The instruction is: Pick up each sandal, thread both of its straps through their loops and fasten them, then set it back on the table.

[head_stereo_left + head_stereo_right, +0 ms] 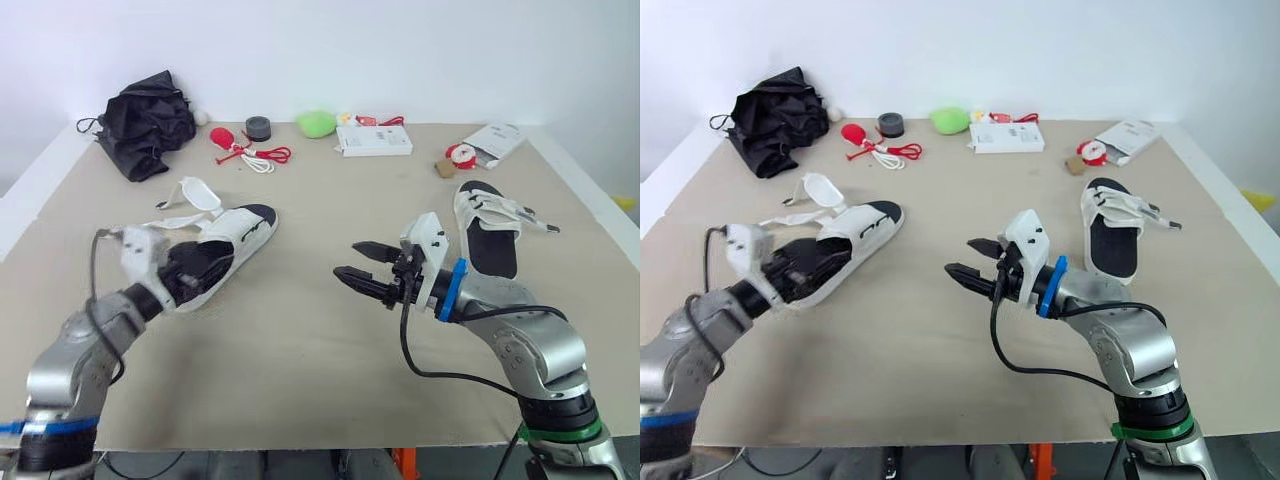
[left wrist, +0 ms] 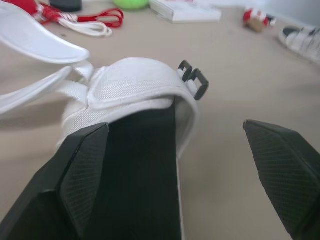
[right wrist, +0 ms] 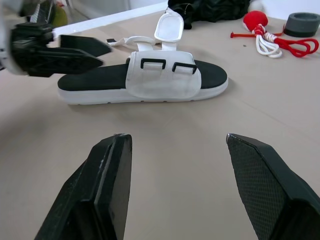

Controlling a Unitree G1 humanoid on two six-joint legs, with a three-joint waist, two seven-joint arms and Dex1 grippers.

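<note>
The left gripper [image 1: 212, 266], fingers spread, sits at the heel of the left sandal [image 1: 240, 228], which lies on the table [image 1: 300, 340] with its straps [image 1: 190, 195] loose. The right gripper [image 1: 347, 259] hovers open and empty mid-table. The right sandal [image 1: 492, 245] also looks unfastened, so nearly the whole task seems left.

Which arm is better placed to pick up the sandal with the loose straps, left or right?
Left. The left gripper is open right at the heel end of that sandal, while the right gripper hangs open over bare table, apart from it.
</note>
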